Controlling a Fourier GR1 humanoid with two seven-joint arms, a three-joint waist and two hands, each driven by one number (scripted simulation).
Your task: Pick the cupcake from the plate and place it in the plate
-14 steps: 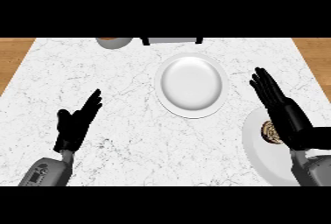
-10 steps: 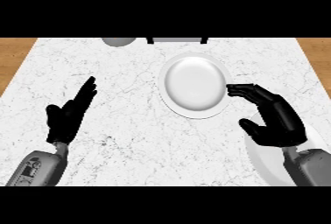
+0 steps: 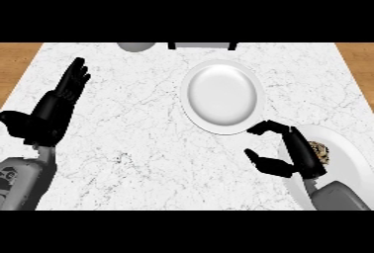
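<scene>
A brown cupcake (image 3: 320, 152) sits on the white plate (image 3: 349, 168) at the counter's lower right, partly hidden by my right hand. My right hand (image 3: 288, 150) lies just left of the cupcake, over that plate's left rim. Its fingers are bent and its thumb is spread, with nothing between them. A second white plate (image 3: 223, 96) stands empty at the counter's middle, just above the right hand's fingertips. My left hand (image 3: 53, 111) rests open at the far left, fingers straight and pointing up, far from both plates.
A grey rounded object (image 3: 135, 46) and a dark flat object (image 3: 201, 45) sit at the counter's far edge. Wooden floor (image 3: 18, 59) shows beyond the left and right edges of the white marble counter (image 3: 146, 123).
My right hand has moved down and slightly left, and the cupcake shows beside it again. The left hand has shifted slightly up and left, still open.
</scene>
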